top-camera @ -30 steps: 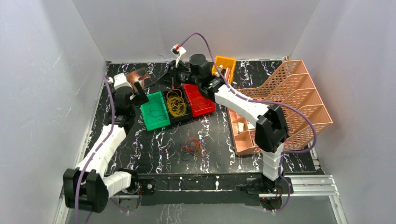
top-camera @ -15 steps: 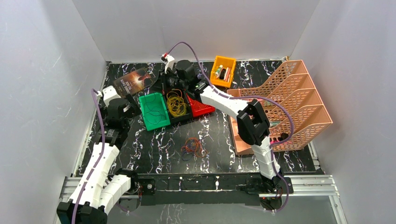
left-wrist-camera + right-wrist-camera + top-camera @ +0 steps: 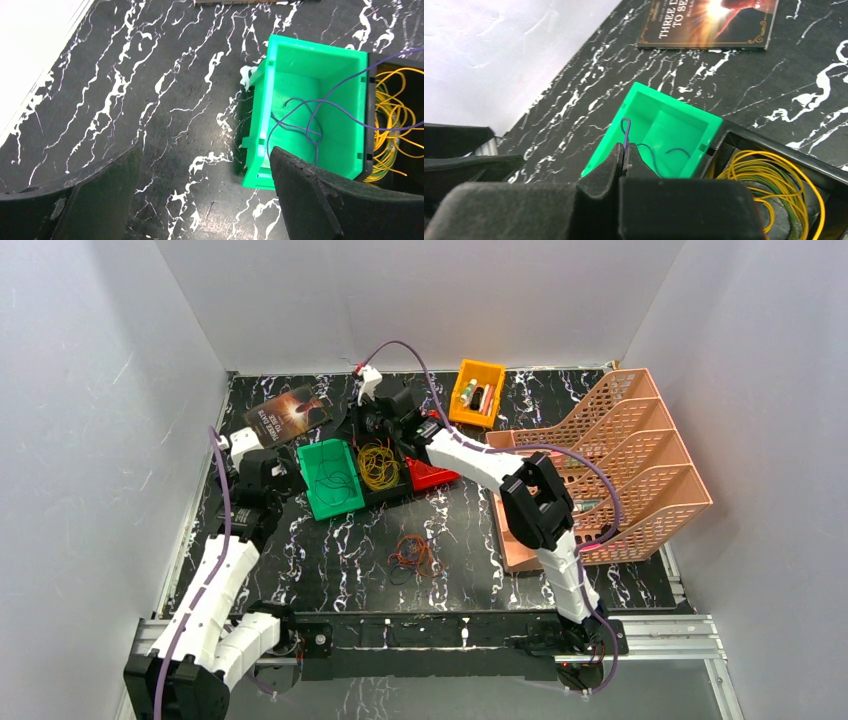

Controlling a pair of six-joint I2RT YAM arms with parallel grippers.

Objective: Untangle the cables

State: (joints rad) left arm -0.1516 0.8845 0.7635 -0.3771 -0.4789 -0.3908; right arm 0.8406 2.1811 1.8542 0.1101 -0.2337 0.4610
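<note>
Jaws — right pair (image 3: 624, 152) tight on one purple cable (image 3: 626, 129) over one green bin (image 3: 674, 103) — left pair (image 3: 205, 192) wide, empty.

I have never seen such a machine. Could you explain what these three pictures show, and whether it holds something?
These are two white-and-black robot arms bolted to a black marbled table. One picture looks down from above; the other two come from a camera on each wrist. On it are a green plastic bin, a black bin of coiled yellow wire, a red bin, an orange bin, a peach plastic file rack, a book and a tangle of thin orange and red wires. The right arm's fingers are shut on a thin purple wire that trails into the green bin. The left arm's fingers stand open, holding nothing.
</note>
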